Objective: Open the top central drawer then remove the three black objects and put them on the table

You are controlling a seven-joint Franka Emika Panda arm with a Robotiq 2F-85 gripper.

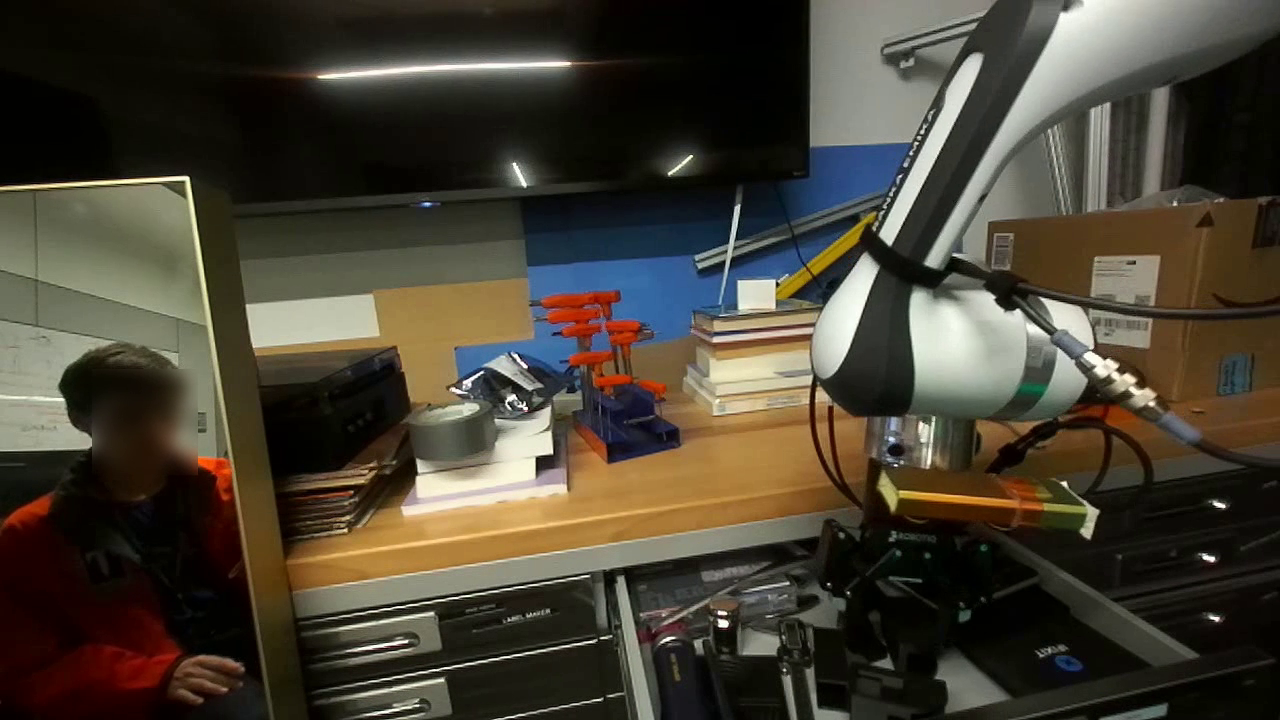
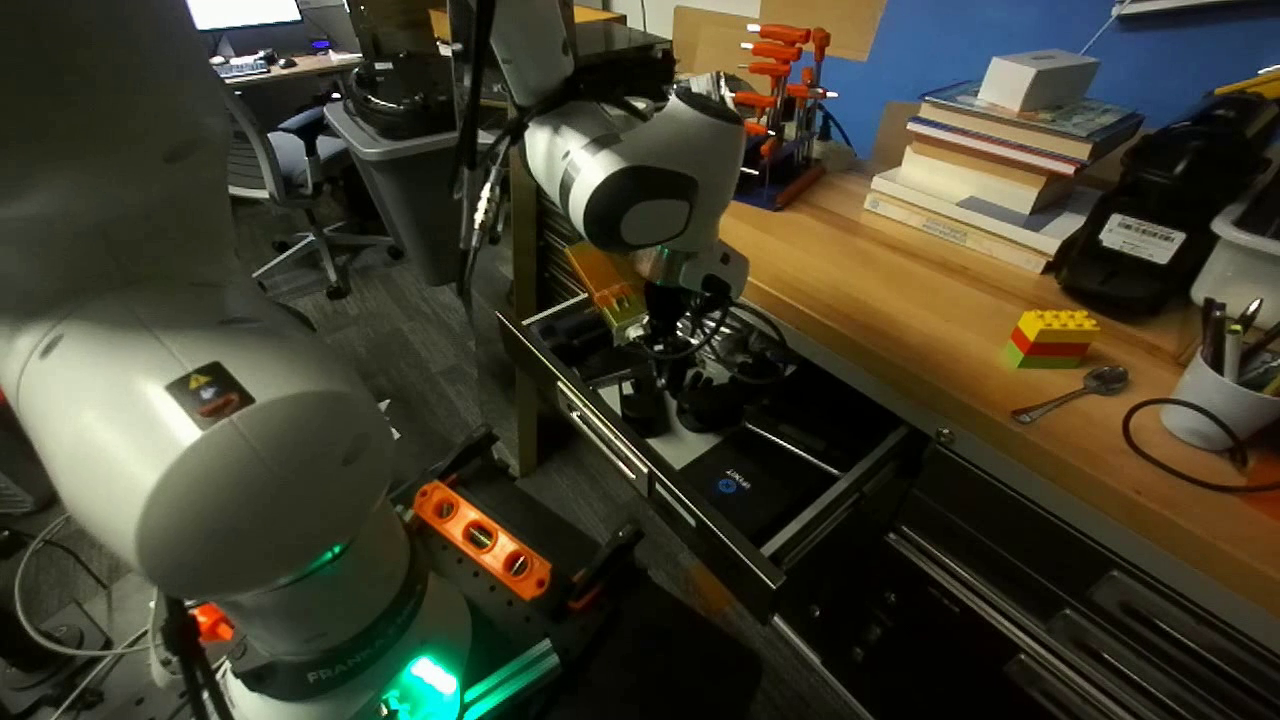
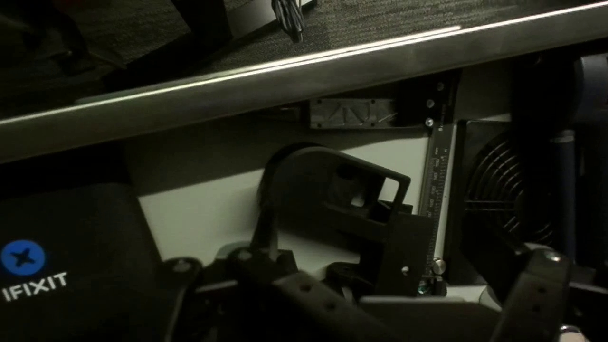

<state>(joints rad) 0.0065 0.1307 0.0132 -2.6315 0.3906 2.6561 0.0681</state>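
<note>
The top central drawer [image 1: 1105, 610] is pulled open; its front also shows in an exterior view [image 2: 610, 440]. My gripper [image 3: 373, 228] is down inside it, fingers spread apart. It also shows in both exterior views [image 1: 895, 640] [image 2: 665, 375]. A rounded black bracket-like object [image 3: 304, 185] lies at and between the fingertips; the left finger overlaps it, and I cannot tell whether they touch. Chunky black objects [image 2: 708, 405] show under the gripper in both exterior views [image 1: 895, 690]. Which pieces are the three is unclear in the dark. The wooden table [image 1: 640, 500] lies behind.
The drawer also holds a black iFixit case [image 3: 61, 228], a caliper [image 3: 434, 175] and a black grille piece [image 3: 498, 190]. On the table are an orange-red tool rack [image 1: 625, 420], stacked books [image 1: 750, 360], toy bricks [image 2: 1052, 340] and a spoon [image 2: 1070, 395].
</note>
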